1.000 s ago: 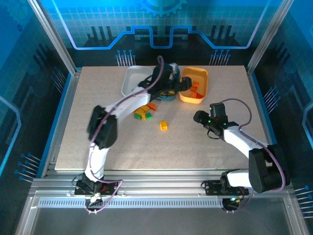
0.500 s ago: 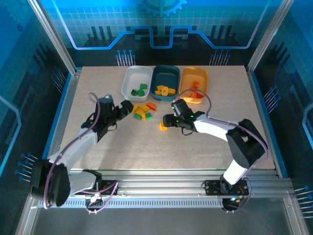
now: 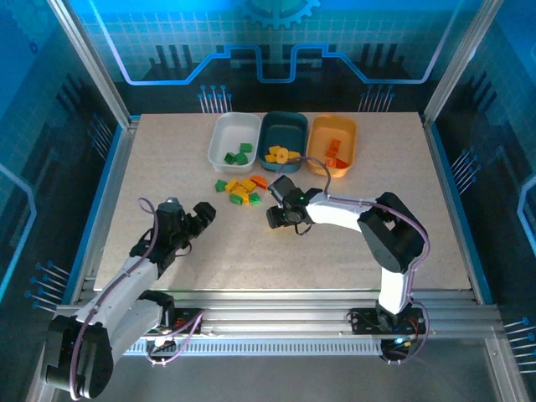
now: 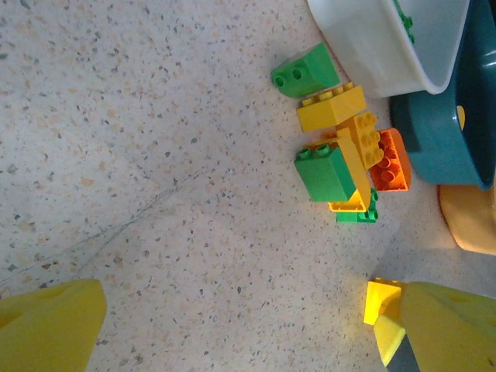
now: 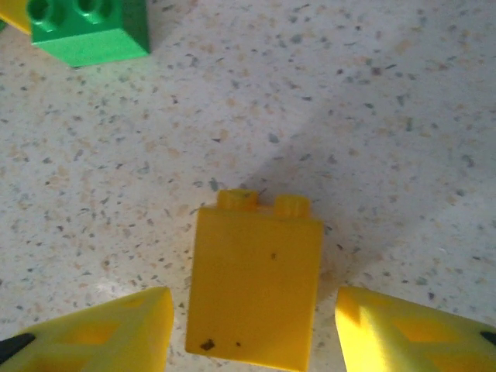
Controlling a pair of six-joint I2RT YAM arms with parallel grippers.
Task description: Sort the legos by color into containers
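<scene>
Three shallow rounded-rectangle plastic trays stand in a row at the table's (image 3: 167, 159) 12 o'clock edge: one white tray (image 3: 219, 136), one dark teal tray (image 3: 283, 126) and one yellow-orange tray (image 3: 348, 134). The white tray holds what look like three green plastic bricks (image 3: 244, 156), the teal tray about three yellow plastic bricks (image 3: 283, 154), and the yellow-orange tray about three orange-red plastic bricks (image 3: 333, 146). These are small, so the counts are rough. Loose on the table lies a heap (image 4: 356, 155) of three green bricks, two or three yellow and one orange-red. One lone yellow brick (image 5: 254, 298) lies at the heap's 5 o'clock.
</scene>
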